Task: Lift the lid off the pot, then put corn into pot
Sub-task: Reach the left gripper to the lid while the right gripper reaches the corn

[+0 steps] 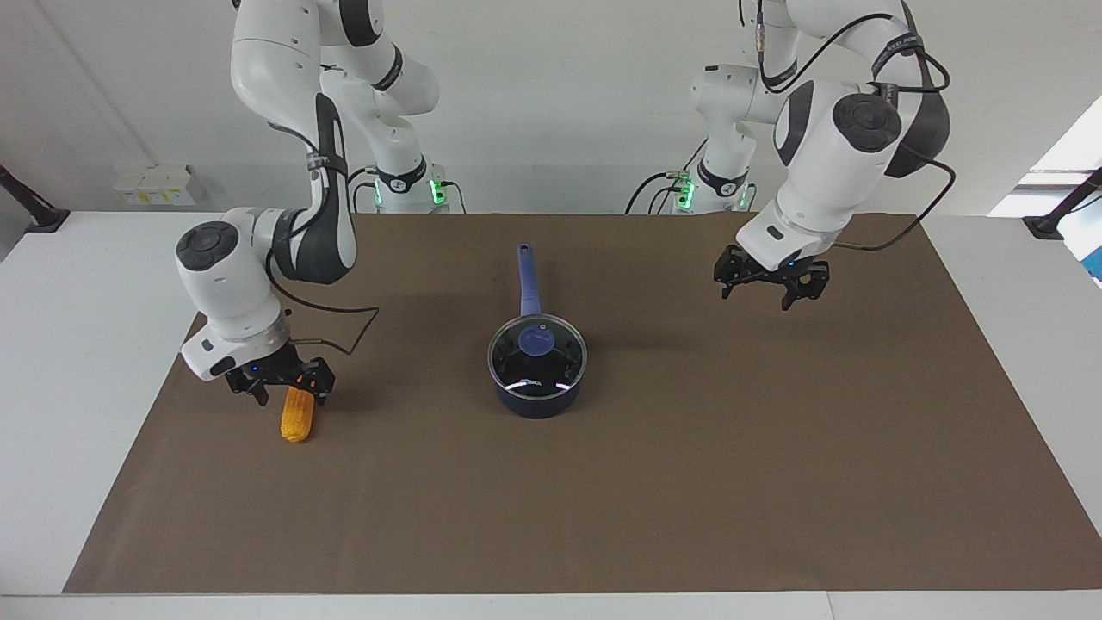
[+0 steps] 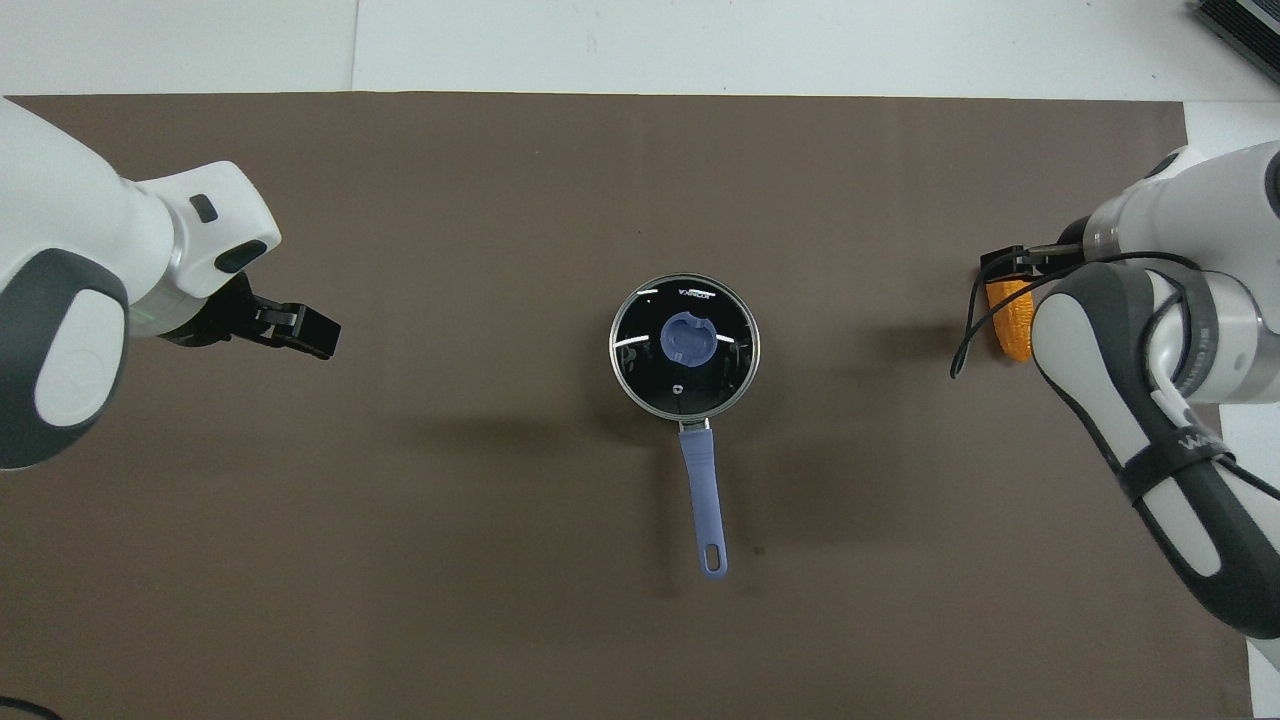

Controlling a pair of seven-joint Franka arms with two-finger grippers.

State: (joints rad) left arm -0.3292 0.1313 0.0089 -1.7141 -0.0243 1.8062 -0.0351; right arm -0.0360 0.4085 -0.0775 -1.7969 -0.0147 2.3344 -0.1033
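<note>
Corn [image 1: 298,420] on the mat below open right gripper [image 1: 280,387] fingers, lid [image 1: 537,349] on pot [image 1: 539,396], left gripper [image 1: 769,286] spread wide, holding nothing.

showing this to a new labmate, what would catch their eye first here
Likely the pot at the middle of the brown mat, its glass lid still on and its long blue handle pointing toward the robots. Next the orange corn toward the right arm's end of the table, with the right claw open above it. The left claw hangs open over bare mat at the left arm's end.
</note>
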